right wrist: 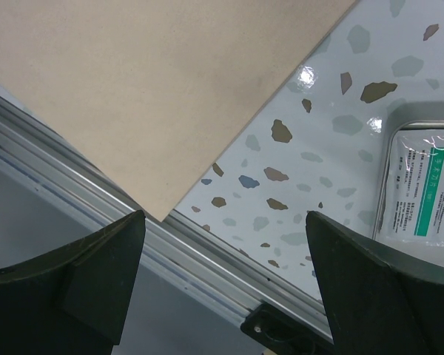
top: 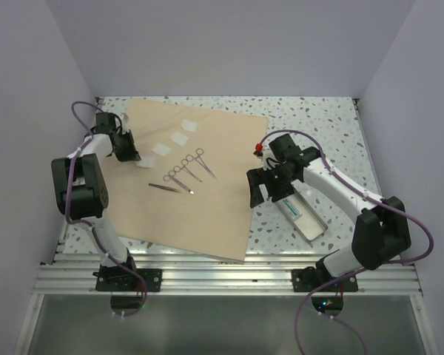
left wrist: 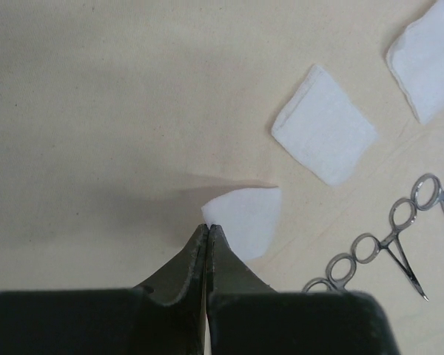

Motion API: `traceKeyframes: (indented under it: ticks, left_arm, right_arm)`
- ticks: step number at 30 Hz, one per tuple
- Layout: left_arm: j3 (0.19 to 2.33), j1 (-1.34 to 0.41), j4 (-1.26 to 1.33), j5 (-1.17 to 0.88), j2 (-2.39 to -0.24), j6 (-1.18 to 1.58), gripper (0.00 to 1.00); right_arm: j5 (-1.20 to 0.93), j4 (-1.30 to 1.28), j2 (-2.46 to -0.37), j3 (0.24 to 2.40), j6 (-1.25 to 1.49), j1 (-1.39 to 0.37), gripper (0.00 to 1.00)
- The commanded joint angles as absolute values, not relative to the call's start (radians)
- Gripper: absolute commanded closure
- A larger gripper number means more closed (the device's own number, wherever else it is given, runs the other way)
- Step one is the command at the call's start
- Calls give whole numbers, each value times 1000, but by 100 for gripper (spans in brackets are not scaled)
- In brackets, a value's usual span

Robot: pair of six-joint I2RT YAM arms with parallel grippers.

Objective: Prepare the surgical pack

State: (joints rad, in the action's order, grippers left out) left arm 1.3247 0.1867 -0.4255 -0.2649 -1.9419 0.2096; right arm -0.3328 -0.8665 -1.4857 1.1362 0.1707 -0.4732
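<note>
While left gripper (left wrist: 207, 231) pinches gauze (left wrist: 246, 219), packet (right wrist: 423, 188) green-striped, print unreadable.

A white gauze square (left wrist: 246, 220) lies right at the tip of my left gripper (left wrist: 207, 228). Two other gauze pads (left wrist: 324, 134) sit ahead to its right, and ringed steel forceps (left wrist: 394, 251) lie off to the right. Between the fingers of my right gripper (right wrist: 223, 222) I see speckled tabletop (right wrist: 318, 155) and an aluminium rail (right wrist: 177, 251). A metal tray (right wrist: 418, 115) holding a printed sachet (right wrist: 422, 185) is up to the right.

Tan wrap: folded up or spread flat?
Spread flat. The tan wrap lies as one wide sheet, no fold visible, with gauze squares and instruments uncovered on top.
</note>
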Motion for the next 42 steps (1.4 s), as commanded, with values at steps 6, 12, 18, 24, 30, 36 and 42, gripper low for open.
traceKeyframes:
  ticks: [6,12,18,24,30,36,42]
  left_arm:
    - [1440,133,-459,-398,-1859,210,100]
    - [1457,81,-430,-469,-1888,206,100]
    - [1537,54,-436,-440,-1974,184,100]
    - [1647,54,-468,-413,-2075,146,100]
    - [1724,54,-494,-394,-2152,140,100]
    - [1786,55,-574,-380,-2181,135,100]
    - [1747,57,-564,-419,-2105,143,100]
  right_arm:
    - [-371,-836,-1500,1134,170,-476,7]
    - [-367,-839,-1506,1138,166,-477,8]
    - [-367,-836,-1511,1132,170,-476,8]
    - [-362,-842,-1509,1129,169,-476,8]
    - [-362,-845,-1525,1141,169,-477,8]
    - [-362,-842,-1526,1140,170,-477,8]
    - [-364,-835,-1526,1135,181,-476,8]
